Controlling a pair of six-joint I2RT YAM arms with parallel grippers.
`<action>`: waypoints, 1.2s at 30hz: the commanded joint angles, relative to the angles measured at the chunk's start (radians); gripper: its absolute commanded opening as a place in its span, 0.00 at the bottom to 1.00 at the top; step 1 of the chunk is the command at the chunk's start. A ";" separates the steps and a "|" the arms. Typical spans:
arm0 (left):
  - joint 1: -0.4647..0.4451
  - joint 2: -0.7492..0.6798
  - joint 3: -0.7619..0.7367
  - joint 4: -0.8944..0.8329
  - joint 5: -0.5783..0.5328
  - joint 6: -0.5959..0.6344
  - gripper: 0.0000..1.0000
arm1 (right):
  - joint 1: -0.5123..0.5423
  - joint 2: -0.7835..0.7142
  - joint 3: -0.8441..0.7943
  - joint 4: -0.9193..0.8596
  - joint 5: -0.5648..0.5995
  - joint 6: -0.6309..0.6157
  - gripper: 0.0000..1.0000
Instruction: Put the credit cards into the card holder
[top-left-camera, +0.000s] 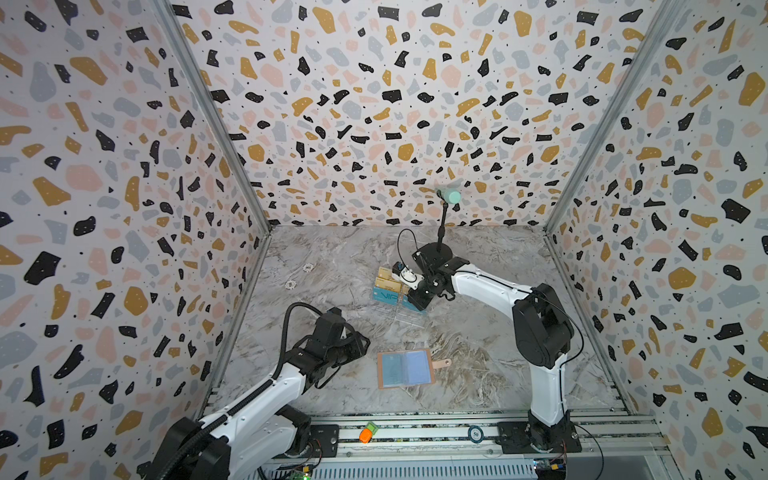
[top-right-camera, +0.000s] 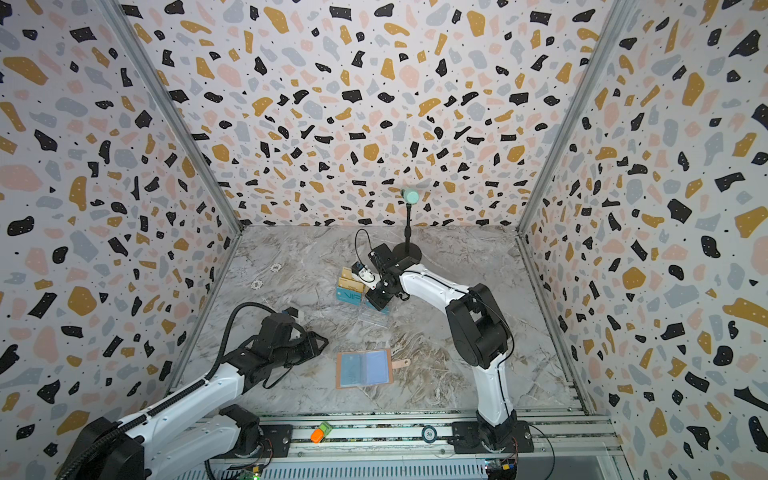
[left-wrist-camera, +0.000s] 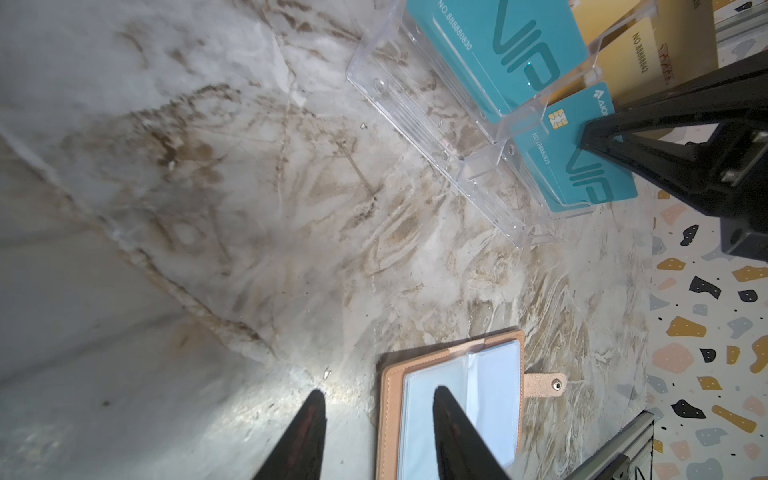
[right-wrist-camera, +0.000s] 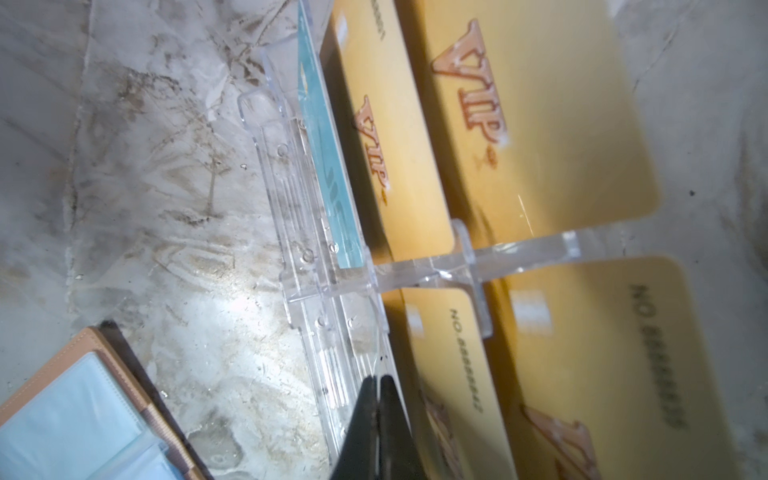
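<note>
**Right pincer nips a teal card in the rack; left one waits by the open holder**

On my left, the left pincer (left-wrist-camera: 378, 419) hovers low over the desk (top-left-camera: 332, 291) with its fingers spread and nothing between them. I judge it is parked there to steady the pages once a card arrives.

The card holder (top-left-camera: 405, 368) lies just beside this pincer, towards the middle. In the wrist view one finger crosses over the nearer sleeve, but I cannot tell whether it touches. The holder is opened flat with its clear sleeves facing up, so the pockets are reachable from above. Its spine runs away from the arm bases and its snap tab (left-wrist-camera: 546, 384) points towards the right arm.

Further back and well apart from the left pincer stands the clear rack (left-wrist-camera: 415, 108). It props the cards up on their long edges, which leaves the top edges free to grab. A second teal card (left-wrist-camera: 498, 54) sits in the front tier, and gold cards (right-wrist-camera: 540, 124) fill the tiers behind.

The right pincer (right-wrist-camera: 377, 390) is pressed together on the upper edge of the teal card (left-wrist-camera: 557, 166). That card's long axis runs along the front tier and its printed face looks towards the holder. My read is that the pick is made and the lift is not yet begun.
</note>
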 joint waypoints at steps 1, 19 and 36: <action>0.006 0.003 0.043 0.005 0.016 0.013 0.45 | 0.005 -0.064 0.017 -0.010 0.021 -0.014 0.00; 0.005 -0.041 0.132 -0.111 -0.096 -0.009 0.41 | 0.008 -0.341 -0.137 0.141 -0.110 0.201 0.00; -0.077 -0.060 0.190 -0.288 -0.228 0.087 0.33 | 0.138 -0.666 -0.806 0.733 -0.194 0.764 0.00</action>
